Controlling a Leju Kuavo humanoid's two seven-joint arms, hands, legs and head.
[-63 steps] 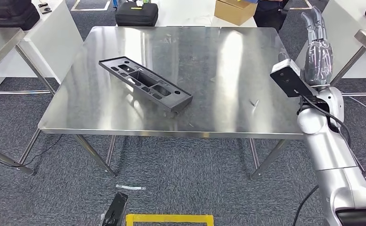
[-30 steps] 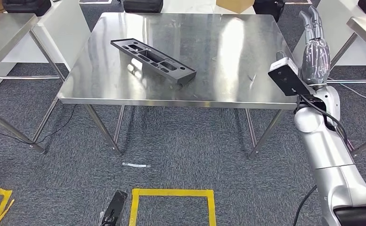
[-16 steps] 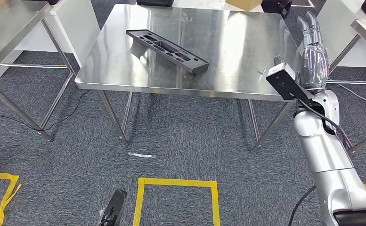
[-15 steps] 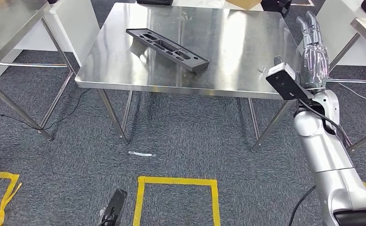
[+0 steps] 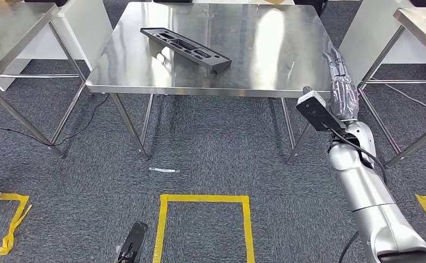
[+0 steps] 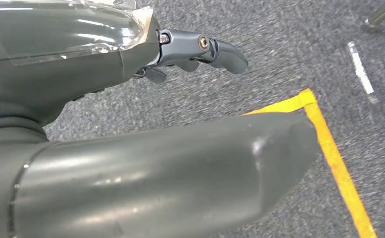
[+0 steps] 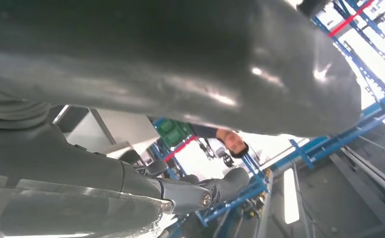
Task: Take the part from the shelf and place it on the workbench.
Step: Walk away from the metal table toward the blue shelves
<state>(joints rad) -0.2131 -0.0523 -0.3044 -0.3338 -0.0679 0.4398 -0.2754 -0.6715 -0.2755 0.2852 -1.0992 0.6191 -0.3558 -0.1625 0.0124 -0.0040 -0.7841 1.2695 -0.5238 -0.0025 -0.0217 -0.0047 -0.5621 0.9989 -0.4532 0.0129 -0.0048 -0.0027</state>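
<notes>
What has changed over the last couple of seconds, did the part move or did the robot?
The whole head view has shifted: the robot backed away, so the workbench sits farther up the picture and more floor with yellow tape shows. The right hand has come down, from above the table corner to beside its edge, fingers apart and holding nothing. The black part lies as before on the workbench.

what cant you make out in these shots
- Things behind the workbench: cut off by the head view's top edge.
- Recesses of the black part: too small to read, head view.
- Left hand: thumb hides most fingers, left wrist view.
- Right hand: palm side hidden, head view.
</notes>
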